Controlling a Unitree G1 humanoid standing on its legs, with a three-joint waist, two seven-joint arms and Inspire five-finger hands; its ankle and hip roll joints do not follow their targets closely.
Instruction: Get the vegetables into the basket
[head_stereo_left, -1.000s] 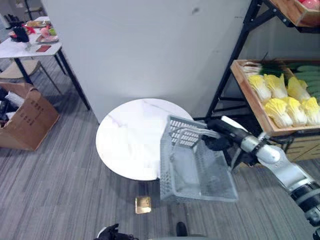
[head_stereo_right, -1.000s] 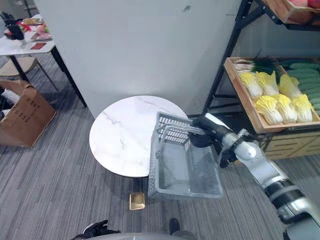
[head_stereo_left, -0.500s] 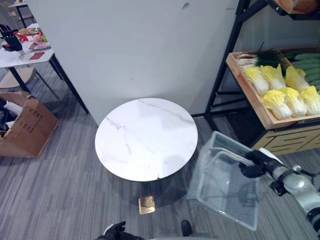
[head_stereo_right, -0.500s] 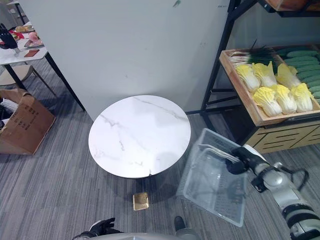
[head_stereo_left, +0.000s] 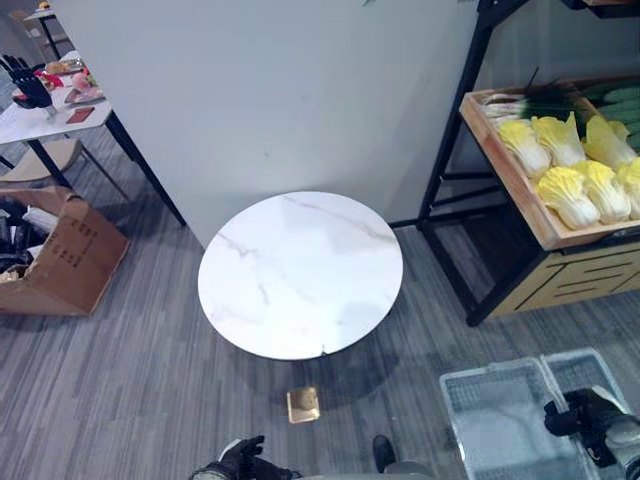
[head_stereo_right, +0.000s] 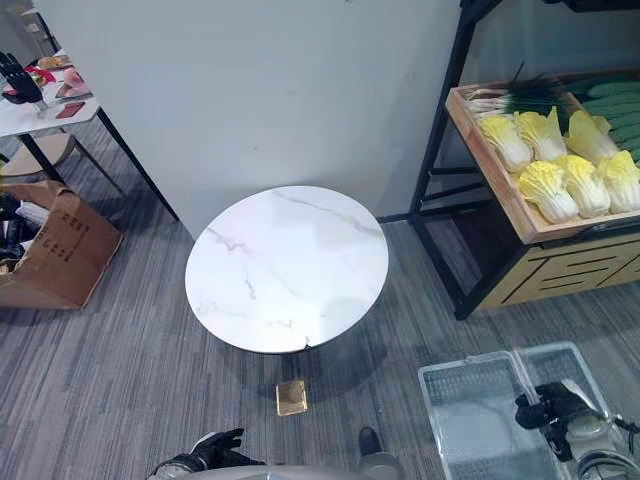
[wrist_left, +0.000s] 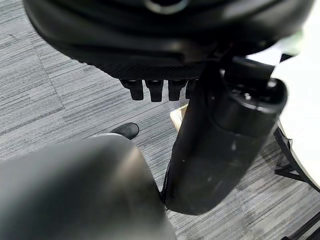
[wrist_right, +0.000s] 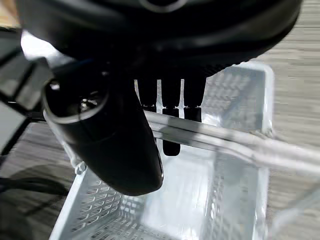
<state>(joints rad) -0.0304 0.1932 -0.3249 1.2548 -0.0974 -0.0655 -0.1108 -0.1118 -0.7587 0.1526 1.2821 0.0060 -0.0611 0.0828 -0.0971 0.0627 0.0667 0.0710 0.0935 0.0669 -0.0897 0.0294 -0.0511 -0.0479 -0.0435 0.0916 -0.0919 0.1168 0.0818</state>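
Note:
My right hand (head_stereo_left: 583, 417) is shut on the handle (wrist_right: 226, 140) of a clear mesh basket (head_stereo_left: 495, 420), which hangs at about table height to the right of the round table. The basket (wrist_right: 165, 202) has nothing in it. Yellow napa cabbages (head_stereo_left: 566, 190) lie in a wooden crate (head_stereo_left: 503, 180) on the black shelf at the upper right, with green onions (head_stereo_left: 510, 101) and cucumbers (head_stereo_right: 612, 90) behind them. My left hand (head_stereo_left: 241, 460) hangs open at the lower edge, over the grey floor, holding nothing.
A round white marble table (head_stereo_left: 300, 272) stands in the middle before a grey wall. A small gold block (head_stereo_left: 303, 404) lies on the floor by its base. A cardboard box (head_stereo_left: 62, 252) and another table (head_stereo_left: 40, 110) with items are at the far left.
My right hand has carried the basket from the table's right edge down and to the right, to beside the table. The camera has shifted as well.

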